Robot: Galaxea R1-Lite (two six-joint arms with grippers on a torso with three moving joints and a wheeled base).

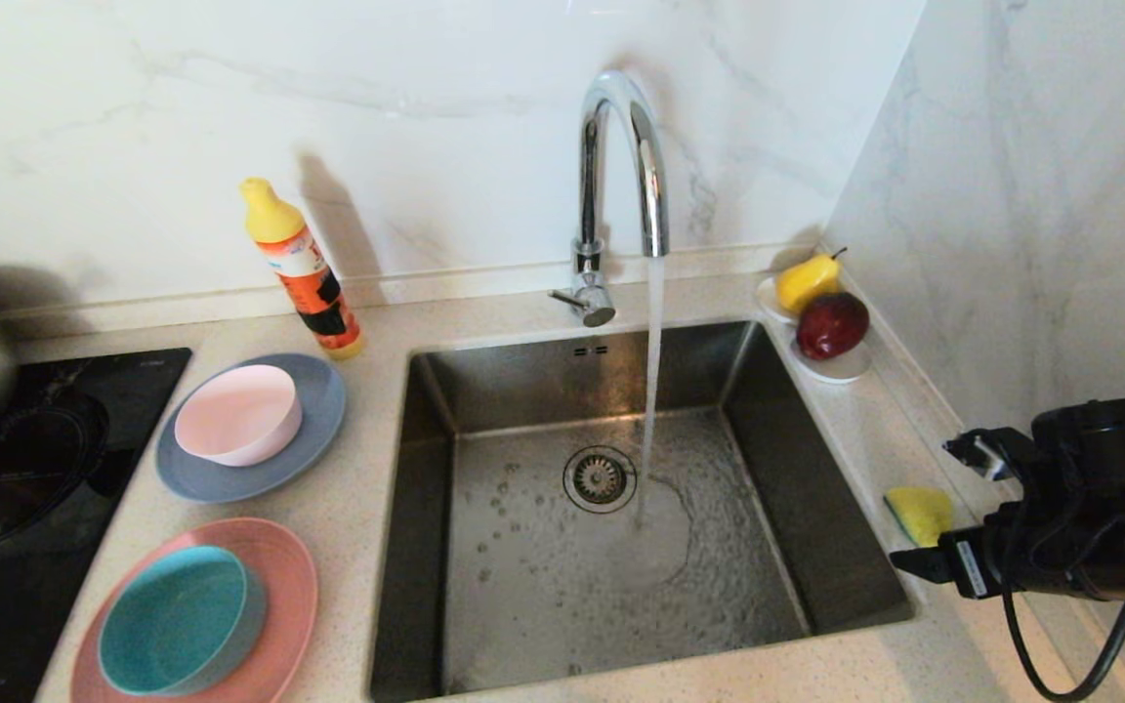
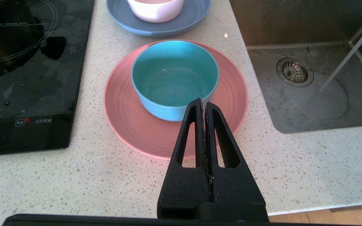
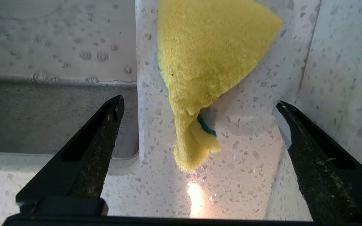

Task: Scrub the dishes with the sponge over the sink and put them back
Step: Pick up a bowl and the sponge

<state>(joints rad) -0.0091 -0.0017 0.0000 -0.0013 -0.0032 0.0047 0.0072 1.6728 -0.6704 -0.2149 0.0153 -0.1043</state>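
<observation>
Dishes and fruit, counted
Two bowls: pink bowl (image 1: 238,414), teal bowl (image 1: 177,618); two plates: grey-blue plate (image 1: 313,430), salmon plate (image 1: 284,596); one sponge (image 1: 920,514); one pear (image 1: 807,282); one apple (image 1: 831,325); one bottle (image 1: 304,270).

bowls (image 1: 238,414) on plates (image 1: 320,422) left of sink (image 1: 484,391), sponge (image 1: 919,513) right

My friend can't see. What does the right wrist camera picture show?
A yellow sponge with a green layer lies on the speckled counter beside the sink. The right gripper is wide open, one black finger on each side of it, not touching.
</observation>
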